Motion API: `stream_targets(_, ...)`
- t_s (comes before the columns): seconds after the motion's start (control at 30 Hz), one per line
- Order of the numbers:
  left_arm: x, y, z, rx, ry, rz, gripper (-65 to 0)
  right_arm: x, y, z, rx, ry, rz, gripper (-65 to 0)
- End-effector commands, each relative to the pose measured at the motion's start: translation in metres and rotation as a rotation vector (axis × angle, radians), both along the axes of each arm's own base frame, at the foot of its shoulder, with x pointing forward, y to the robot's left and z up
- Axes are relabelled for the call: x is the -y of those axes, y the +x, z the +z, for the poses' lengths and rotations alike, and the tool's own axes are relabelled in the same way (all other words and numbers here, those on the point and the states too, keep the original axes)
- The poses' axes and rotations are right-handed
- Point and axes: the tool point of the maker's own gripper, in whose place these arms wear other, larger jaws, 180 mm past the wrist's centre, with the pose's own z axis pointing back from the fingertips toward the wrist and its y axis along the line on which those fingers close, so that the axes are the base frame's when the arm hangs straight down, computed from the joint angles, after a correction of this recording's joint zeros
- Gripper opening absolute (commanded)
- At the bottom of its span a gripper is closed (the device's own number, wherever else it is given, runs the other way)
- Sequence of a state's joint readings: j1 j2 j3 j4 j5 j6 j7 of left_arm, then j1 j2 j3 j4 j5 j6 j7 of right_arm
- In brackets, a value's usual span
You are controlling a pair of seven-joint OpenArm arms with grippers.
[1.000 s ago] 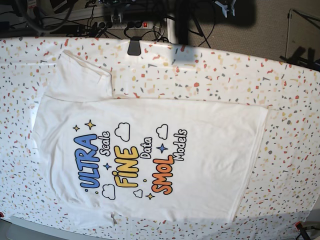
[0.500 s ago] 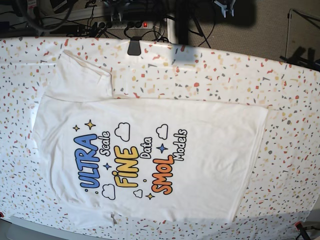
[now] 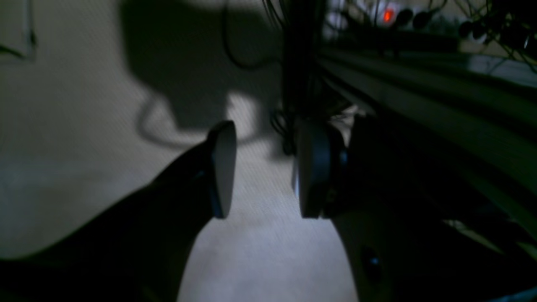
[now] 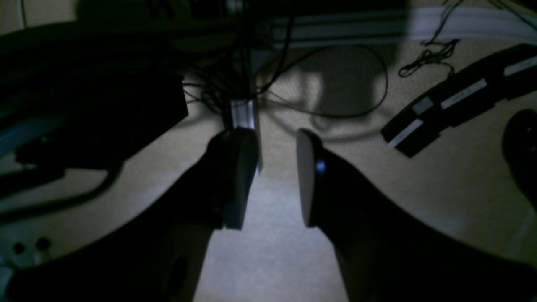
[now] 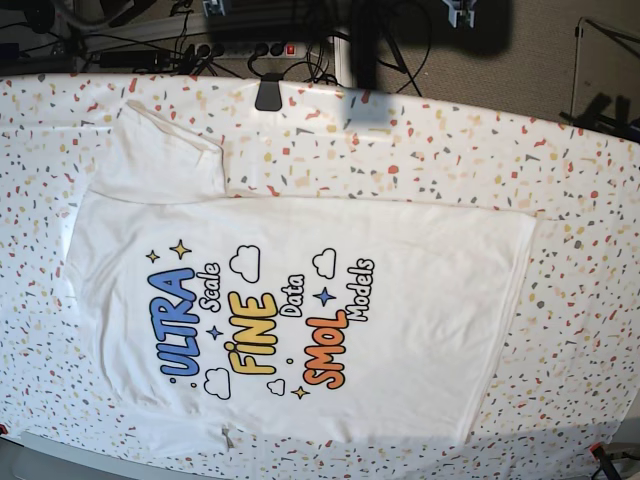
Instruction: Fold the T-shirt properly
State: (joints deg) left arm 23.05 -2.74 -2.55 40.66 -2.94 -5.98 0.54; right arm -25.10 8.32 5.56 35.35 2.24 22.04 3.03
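On the T-shirt nothing is changing: we are seeing the large white cotton T-shirt lying in the same place and the same shape as one second ago, spread flat with the printed front up, its hem toward the right of the base view and one short sleeve pointing to the far edge. Only some dark equipment behind the far edge is sitting slightly differently now. We are judging that the folding is not yet beginning and that no fold is made.

We are holding both tools away from the cloth. The left gripper is standing with its two dark pads apart and nothing between them, over a pale floor. The right gripper is the same, parted and empty.

The shirt is resting on a white table with coloured terrazzo speckles, where a small black clamp is sitting at the far edge. Behind it we are seeing tangled black cables and a power strip with a red light.
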Motion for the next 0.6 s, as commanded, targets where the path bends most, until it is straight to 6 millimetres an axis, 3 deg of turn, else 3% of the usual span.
stream_targets(0.0, -0.007, -0.001, 0.008, 0.029, 0.012, -0.007, -40.9, 0.004, -0.006, 0.008, 0.017, 0.019, -0.001, -44.2)
stream_targets(0.27, -0.023, 0.015, 0.078, 0.203, 0.074, -0.178, -40.9, 0.005, 0.001, 0.078, 0.183, 0.111, 0.157, -44.2)
stream_targets(0.57, -0.039, 0.048, 0.175, 0.359, 0.287, -0.568, -41.0, -0.005, 0.02, 0.193, 0.371, 0.117, 0.429, -44.2)
